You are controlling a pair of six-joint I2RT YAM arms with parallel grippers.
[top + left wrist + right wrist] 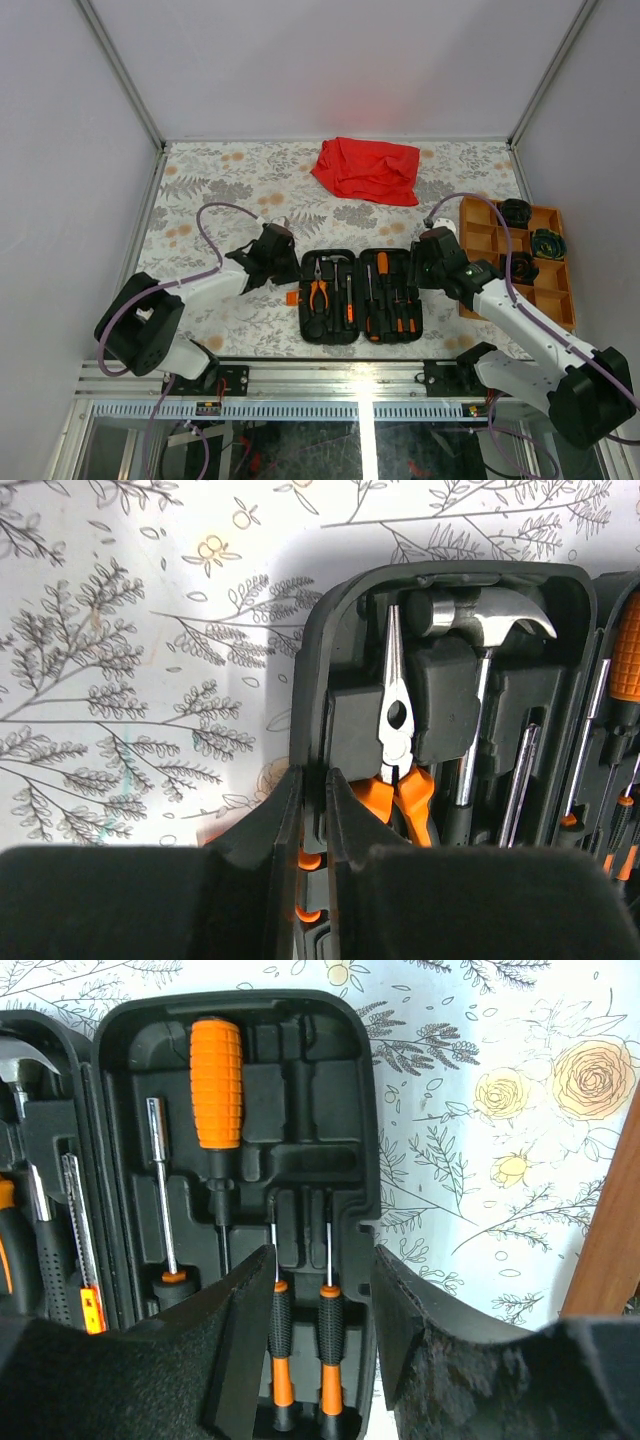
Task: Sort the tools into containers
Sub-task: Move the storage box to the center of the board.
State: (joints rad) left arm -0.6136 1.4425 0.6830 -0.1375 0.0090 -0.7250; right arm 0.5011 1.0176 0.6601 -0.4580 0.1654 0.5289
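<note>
The left tool clenches the case rim, so pulling may spill the pliers; the right tool is released.

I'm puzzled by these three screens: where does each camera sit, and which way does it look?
Top external: fixed above and behind, looking down on the table and open black case; left arm and right arm show.
Left wrist: on the left arm, looking past the left gripper, shut on the case's rim, at hammer and pliers.
Right wrist: on the right arm, looking past the open right gripper at the screwdrivers.
Shared: both wrist views catch the hammer.
</note>
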